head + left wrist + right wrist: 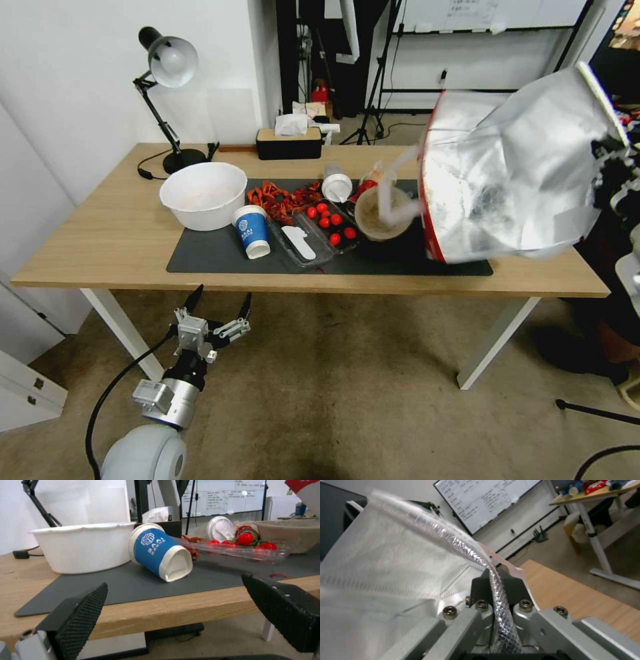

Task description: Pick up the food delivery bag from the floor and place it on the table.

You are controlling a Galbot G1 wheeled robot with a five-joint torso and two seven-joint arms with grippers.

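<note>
The bag (513,173) is off the floor (347,387) and hangs tilted at the right of the head view, over the right end of the worktop (100,233), its foil-lined mouth turned toward the camera and a white strap (393,193) drooping over a tan bowl (381,215). The right pincer (496,580) is pressed together on the bag's foil rim, as the right wrist view shows. Lifting looks done; what seems left is lowering the bag onto the worktop and letting go. Whether its lower edge already touches the dark mat (213,257) I cannot tell.

The left pincer (217,313) sits low at the lower left of the head view, in front of the worktop's near edge, fingers spread and empty.

On the mat: a white bowl (203,195), a tipped blue cup (252,230), a clear tray (313,233) with tomatoes (330,219) and red scraps (280,198) behind it. A desk lamp (170,73) and a tissue box (289,141) stand at the far edge. Behind are tripods and a whiteboard (467,13).
</note>
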